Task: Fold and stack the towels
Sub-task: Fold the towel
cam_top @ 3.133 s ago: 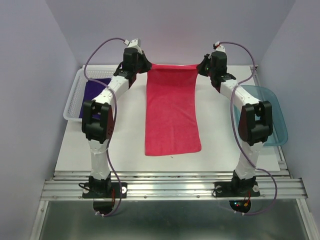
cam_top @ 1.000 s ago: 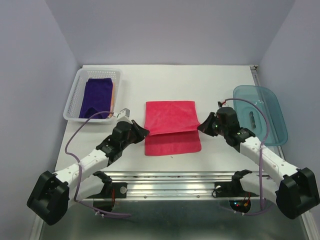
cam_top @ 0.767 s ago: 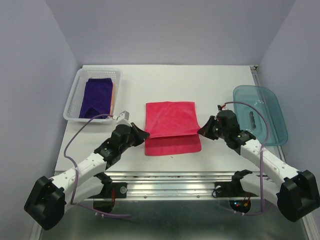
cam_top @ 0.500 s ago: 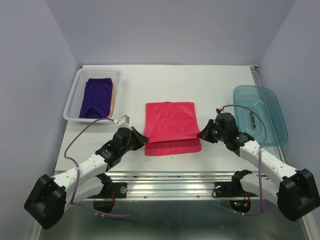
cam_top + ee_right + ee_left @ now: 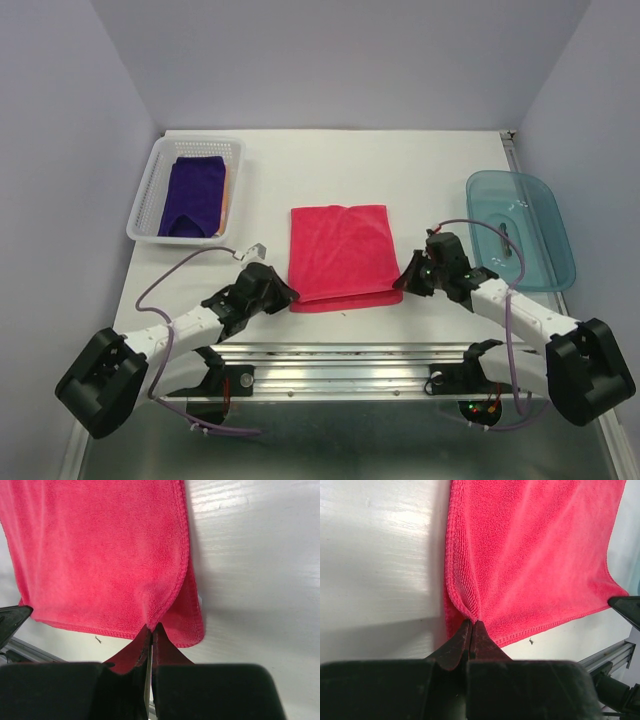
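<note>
A pink-red towel [image 5: 340, 252] lies folded in half on the white table, its upper layer reaching nearly to the near edge of the lower one. My left gripper [image 5: 290, 293] is shut on the upper layer's near left corner [image 5: 472, 616]. My right gripper [image 5: 398, 284] is shut on the near right corner [image 5: 152, 622]. Both hold the corners low over the table. A dark purple towel [image 5: 194, 194] lies in the clear basket [image 5: 143, 200] at the back left, with an orange towel's edge [image 5: 228, 195] showing beside it.
A teal translucent tub [image 5: 520, 228] sits upright at the right edge of the table. The metal rail [image 5: 340, 357] runs along the near edge, close behind both grippers.
Both grippers have carried the towel's far edge toward the near edge, and the upper layer now covers almost all of the lower one. Both arms have sunk lower.
</note>
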Robot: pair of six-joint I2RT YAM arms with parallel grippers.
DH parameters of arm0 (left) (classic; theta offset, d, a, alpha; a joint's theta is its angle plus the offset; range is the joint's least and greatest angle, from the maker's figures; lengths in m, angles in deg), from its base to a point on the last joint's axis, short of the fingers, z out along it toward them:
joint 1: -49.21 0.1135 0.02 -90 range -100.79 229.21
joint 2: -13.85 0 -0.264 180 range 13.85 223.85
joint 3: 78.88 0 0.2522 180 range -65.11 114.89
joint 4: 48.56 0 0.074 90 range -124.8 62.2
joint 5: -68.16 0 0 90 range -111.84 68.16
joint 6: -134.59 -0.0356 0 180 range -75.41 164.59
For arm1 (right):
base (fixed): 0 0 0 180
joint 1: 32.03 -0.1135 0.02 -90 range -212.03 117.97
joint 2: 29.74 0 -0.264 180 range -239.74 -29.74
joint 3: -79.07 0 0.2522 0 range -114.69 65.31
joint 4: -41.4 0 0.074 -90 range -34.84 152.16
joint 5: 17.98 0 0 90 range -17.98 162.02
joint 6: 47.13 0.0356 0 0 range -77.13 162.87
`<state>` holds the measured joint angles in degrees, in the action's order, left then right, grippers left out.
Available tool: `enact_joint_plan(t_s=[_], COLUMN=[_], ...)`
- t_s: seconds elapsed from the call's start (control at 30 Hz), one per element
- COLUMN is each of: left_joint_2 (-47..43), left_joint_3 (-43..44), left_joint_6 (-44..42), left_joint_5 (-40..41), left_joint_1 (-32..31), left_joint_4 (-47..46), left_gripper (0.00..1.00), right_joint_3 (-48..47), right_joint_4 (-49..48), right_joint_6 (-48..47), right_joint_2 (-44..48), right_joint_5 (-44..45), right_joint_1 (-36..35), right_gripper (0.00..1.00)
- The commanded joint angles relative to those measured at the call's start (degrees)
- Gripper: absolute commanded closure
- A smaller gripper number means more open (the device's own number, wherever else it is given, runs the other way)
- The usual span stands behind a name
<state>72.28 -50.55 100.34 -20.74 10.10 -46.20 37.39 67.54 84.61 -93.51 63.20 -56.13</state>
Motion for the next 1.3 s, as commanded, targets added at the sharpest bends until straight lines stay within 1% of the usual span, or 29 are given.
enact_joint_plan(t_s=[0.0,0.07,0.1,0.2,0.23,0.3,0.33,0.37,0.4,0.43,0.5,0.53,0.57,0.6,0.7,0.73,0.77,0.8,0.83,0.9,1.0,1.03,1.07,1.1,1.13,1.17,1.2,1.23,1.27], left_joint_2=[0.8,1.2,1.4,1.9,1.9,1.9,1.6,1.1,0.6,-0.5,-1.8,-2.6,-4.1,-4.8,-8.2,-9.5,-10.1,-10.5,-11.1,-11.1,-8.2,-6.9,-3.5,-1.5,0.8,5.4,7.8,12.2,14.6], left_joint_3=[-1.0,-0.9,-0.9,-0.7,-0.7,-0.6,-0.4,-0.2,0.0,0.1,0.5,0.5,0.7,1.2,2.5,3.0,3.6,5.1,6.0,8.7,12.6,15.7,17.3,20.9,23.0,25.1,29.0,30.8,32.5], left_joint_6=[0.3,0.2,0.1,0.0,-0.1,0.1,0.1,0.2,0.2,0.2,-0.1,-0.2,-0.4,-0.5,-0.6,-0.8,-1.0,-1.2,-1.5,-2.7,-3.9,-6.1,-7.0,-7.7,-10.3,-11.3,-12.3,-15.1,-16.8], left_joint_5=[0.1,0.0,-0.2,-0.8,-0.8,-0.8,-0.8,-0.4,0.0,0.2,0.4,0.6,0.7,0.8,1.6,2.8,3.4,4.8,5.4,7.9,11.6,14.0,15.4,17.3,17.7,17.8,17.5,16.9,16.4], left_joint_1=[-0.7,-1.0,-1.1,-1.3,-1.4,-1.7,-1.7,-1.7,-1.8,-1.8,-1.9,-2.0,-2.1,-2.1,-2.1,-2.1,-2.1,-2.1,-2.1,-2.1,-2.1,-2.0,-1.9,-1.0,0.1,1.0,1.8,4.1,5.0], left_joint_4=[-1.0,-1.0,-0.8,-0.6,-0.1,0.5,1.8,2.6,3.3,4.8,5.8,6.8,7.5,8.3,11.3,14.3,15.3,17.3,17.9,18.3,18.6,18.3,17.6,17.4,17.3,17.5,17.5,16.3,15.6], left_gripper=[1.0,1.0,0.98,0.89,0.82,0.75,0.74,0.72,0.7,0.64,0.61,0.52,0.48,0.44,0.25,0.13,0.06,0.01,0.01,0.01,0.01,0.01,0.01,0.01,0.01,0.01,0.01,0.01,0.01], right_joint_3=[1.6,1.9,2.0,2.3,2.4,2.7,2.9,3.0,3.2,3.3,3.3,3.2,2.8,2.5,0.9,0.2,-0.5,-2.3,-3.2,-6.2,-9.9,-11.7,-14.7,-16.7,-18.5,-22.3,-24.4,-26.4,-29.0], right_joint_4=[-2.0,-2.0,-1.8,-1.5,-1.2,-0.8,-0.7,-0.5,-0.4,0.2,1.1,1.8,2.3,2.8,5.3,6.7,7.4,8.3,8.3,7.7,5.1,4.3,3.9,3.8,3.8,4.0,4.6,5.1,5.7], right_joint_6=[0.2,0.4,0.4,0.6,0.7,0.8,0.8,0.9,0.8,0.7,0.7,0.5,0.4,0.2,-0.5,-1.3,-1.7,-2.5,-2.9,-3.6,-4.7,-5.0,-5.9,-6.2,-6.5,-7.4,-7.7,-8.2,-8.7], right_joint_2=[-0.3,-0.5,-0.6,-0.7,-0.7,-0.4,-0.3,0.0,0.3,0.7,1.4,1.7,2.6,3.1,5.4,6.1,6.6,7.6,7.9,7.9,5.7,4.5,1.4,-0.3,-2.5,-6.6,-9.3,-11.7,-16.8], right_joint_5=[0.4,0.6,0.7,1.1,1.2,0.8,0.8,0.6,0.6,0.6,0.8,1.0,1.2,1.2,1.9,2.6,2.8,3.4,3.5,3.5,4.6,5.2,6.3,7.4,10.0,11.0,12.0,14.4,15.5], right_joint_1=[-0.4,-0.4,-0.4,-0.4,-0.4,-0.4,-0.4,-0.4,-0.4,-0.4,-0.4,-0.4,-0.4,-0.4,-0.4,-0.4,-0.4,-0.4,-0.4,-0.4,-0.4,-0.4,-0.4,-0.4,-0.3,-0.4,-0.3,-0.3,-0.3], right_gripper=[0.99,0.99,0.98,0.91,0.87,0.83,0.8,0.74,0.73,0.7,0.65,0.62,0.56,0.53,0.37,0.24,0.17,0.06,0.0,0.0,0.0,0.0,0.0,0.0,0.0,0.0,0.0,0.0,0.0])
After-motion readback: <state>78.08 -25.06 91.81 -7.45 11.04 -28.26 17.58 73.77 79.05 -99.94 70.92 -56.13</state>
